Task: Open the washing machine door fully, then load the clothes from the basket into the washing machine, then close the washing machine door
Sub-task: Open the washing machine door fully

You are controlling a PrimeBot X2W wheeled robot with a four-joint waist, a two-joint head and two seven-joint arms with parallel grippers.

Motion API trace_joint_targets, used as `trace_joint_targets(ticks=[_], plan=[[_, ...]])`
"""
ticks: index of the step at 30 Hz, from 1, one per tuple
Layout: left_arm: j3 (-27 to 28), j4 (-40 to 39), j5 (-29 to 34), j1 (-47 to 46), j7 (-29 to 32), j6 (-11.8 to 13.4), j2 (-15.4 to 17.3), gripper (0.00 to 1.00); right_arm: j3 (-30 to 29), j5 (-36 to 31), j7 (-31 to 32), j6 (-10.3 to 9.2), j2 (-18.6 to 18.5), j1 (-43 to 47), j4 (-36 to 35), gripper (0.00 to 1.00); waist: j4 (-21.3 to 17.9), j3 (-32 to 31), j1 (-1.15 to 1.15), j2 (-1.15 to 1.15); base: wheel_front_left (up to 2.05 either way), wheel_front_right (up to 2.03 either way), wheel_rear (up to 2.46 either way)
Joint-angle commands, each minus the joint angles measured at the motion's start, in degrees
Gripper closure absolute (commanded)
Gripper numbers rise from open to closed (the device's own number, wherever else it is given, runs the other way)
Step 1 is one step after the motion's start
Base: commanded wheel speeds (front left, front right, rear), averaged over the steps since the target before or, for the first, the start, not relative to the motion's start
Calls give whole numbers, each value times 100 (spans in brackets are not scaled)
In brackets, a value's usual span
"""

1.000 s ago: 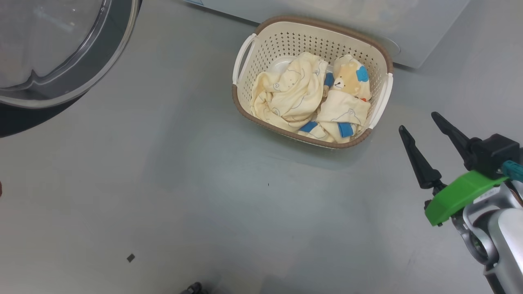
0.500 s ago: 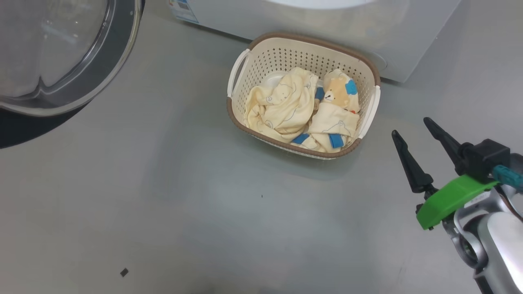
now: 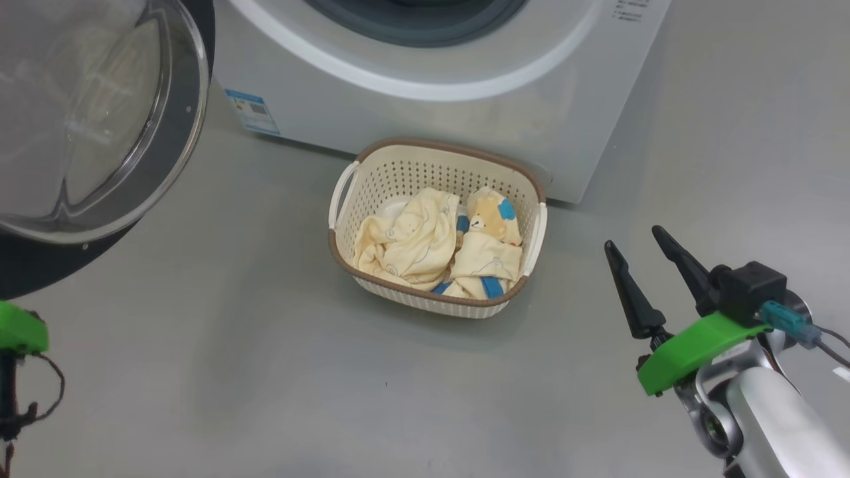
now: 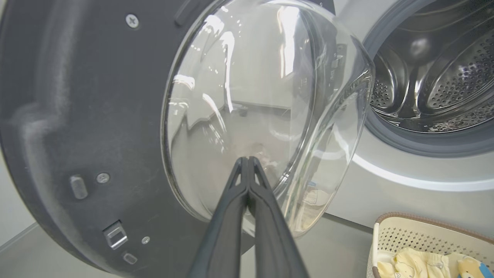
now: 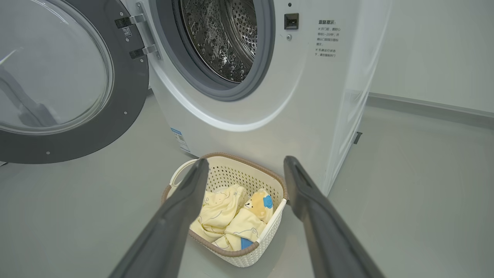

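Observation:
The washing machine door [image 3: 174,159] stands swung open at the upper left, its clear glass bowl [image 4: 247,108] bulging toward my left gripper [image 4: 247,158]. That gripper is shut and empty, its tips close in front of the glass. The washing machine [image 3: 431,99] shows its steel drum [image 5: 224,38] open. Against its front stands the basket [image 3: 425,176] with the pale yellow clothes [image 3: 412,239] in it. My right gripper [image 3: 632,238] hangs open and empty to the right of the basket; in the right wrist view its fingers [image 5: 181,208] frame the basket [image 5: 239,173].
Grey floor lies all around the basket. A blue label [image 3: 251,111] sits low on the machine's front. The green mount of my left arm [image 3: 20,328] is at the lower left edge. A pale wall [image 5: 432,50] runs behind the machine on the right.
The head camera has tilted up, so the machine's front has come into the picture and the basket sits lower. My left arm's green mount has appeared at the lower left. The right gripper stays open.

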Motion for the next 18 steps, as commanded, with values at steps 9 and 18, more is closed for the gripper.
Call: trace_joint_targets(ticks=[9,18], plan=[[-131,-1136,24,952,6,75,-76,100,94,131,-330,-15,216,33,211,0,-697,-907,0,0,0,0,0],[-439,-2728,25,2115,467,342,-447,100,43,174,-426,-15,326,208,251,0,-1159,-1295,0,0,0,0,0]])
